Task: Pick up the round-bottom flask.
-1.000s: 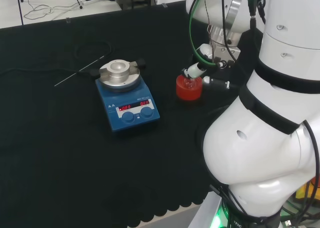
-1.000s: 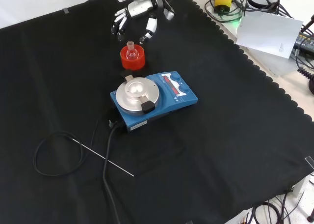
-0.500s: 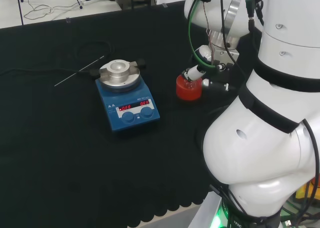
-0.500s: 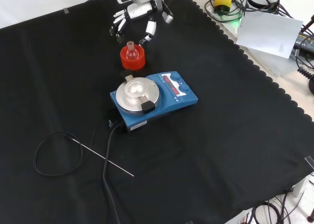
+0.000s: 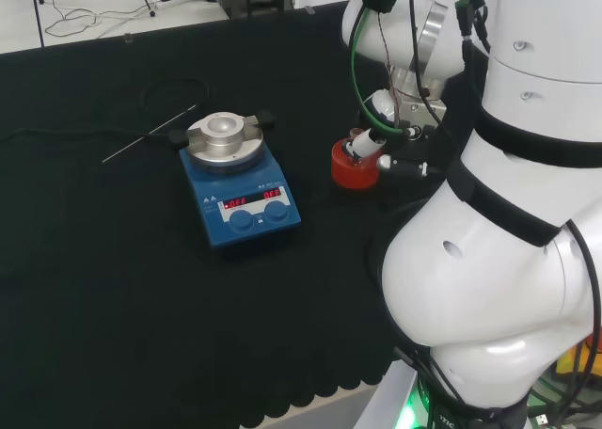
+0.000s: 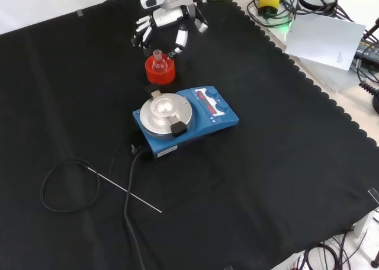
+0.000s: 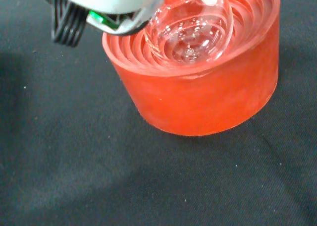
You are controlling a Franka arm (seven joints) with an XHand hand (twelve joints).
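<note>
Toward the far edge of the cloth (image 6: 284, 163) in my front view, I see the round-bottom flask (image 6: 157, 59) sitting neck-up in its red ribbed stand (image 6: 161, 71), with the hand (image 6: 164, 22) poised just beyond and above it. Its fingers (image 6: 140, 34) reach down on the front view's left side of the flask neck and the thumb (image 6: 178, 40) comes down on the right, so the neck stands roughly between them but a little nearer the camera; I can see no contact with the glass. I read the fingers as spread and only gently bent, holding nothing. From the wrist camera the clear bulb (image 7: 190, 30) nests in the stand's ribbed hollow (image 7: 198, 77), and a blurred white part of the hand (image 7: 101, 3) hangs close over its rim. From the head view the hand (image 5: 369, 142) sits right over the stand (image 5: 354, 170), with the arm's white links close behind. The blue hotplate stirrer (image 6: 183, 119) stands just beside the stand on the near side in the front view, so room is tight there. Bare cloth lies open to either side of the stand. A thin rod (image 6: 124, 190) and a looped black cable (image 6: 65, 187) lie well apart, toward the cloth's near left corner in the front view.
</note>
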